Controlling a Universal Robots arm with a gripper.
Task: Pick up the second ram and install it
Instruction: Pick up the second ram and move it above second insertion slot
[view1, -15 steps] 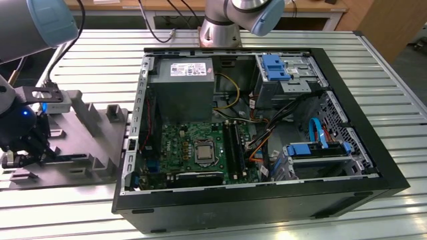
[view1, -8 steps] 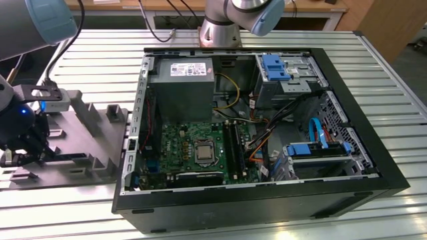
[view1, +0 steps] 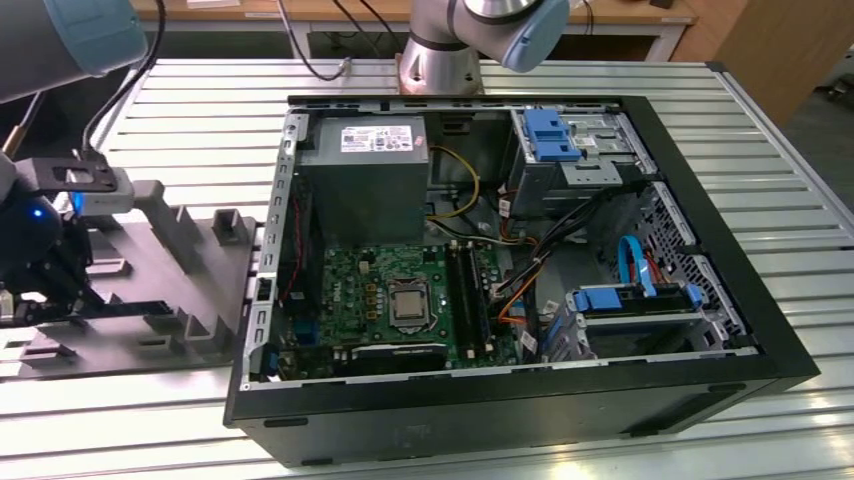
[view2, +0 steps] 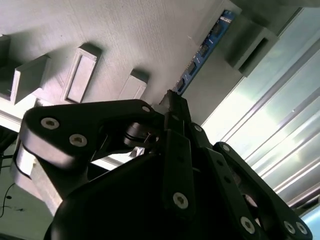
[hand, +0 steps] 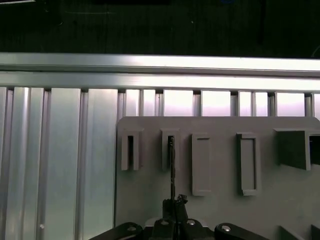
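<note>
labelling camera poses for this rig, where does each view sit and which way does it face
Exterior view: raised off the arm, looking down at the table, the open computer case and the grey tray; the arm shows.
Second wrist view: behind the gripper, looking along it at the second ram in the tray.
First wrist view: over the gripper tip, facing tray slots and table slats.
Shared: both wrist views show the gripper shut on the second ram, standing in the tray.

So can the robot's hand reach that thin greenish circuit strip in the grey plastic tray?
Probably yes: the hand is right at the end of the thin greenish circuit strip in the grey plastic tray, nothing between.
</note>
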